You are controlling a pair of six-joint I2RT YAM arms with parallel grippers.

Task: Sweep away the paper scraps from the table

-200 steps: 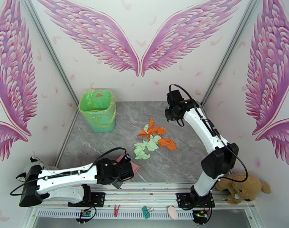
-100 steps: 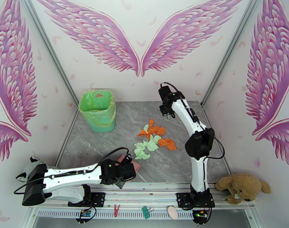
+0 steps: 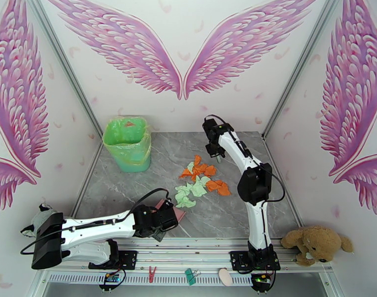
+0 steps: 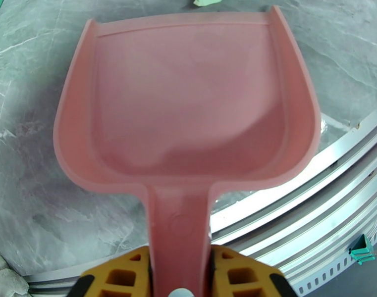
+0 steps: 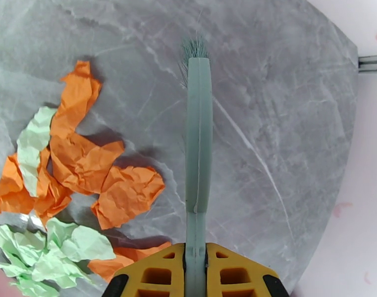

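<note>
Gripping dustpan (image 4: 188,105) handle in left fingers (image 4: 120,275), brush (image 5: 198,139) in right fingers (image 5: 238,278). Keep dustpan lip flat on table (image 3: 228,219); drop bristles beyond paper scraps (image 3: 200,180) heaped just past dustpan, drag gently toward it.

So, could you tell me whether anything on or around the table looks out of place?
The paper scraps lie strewn in the middle of the table, orange and mint green mixed. A brown teddy bear slumps just off the near right corner, which seems unrelated to sweeping.
</note>
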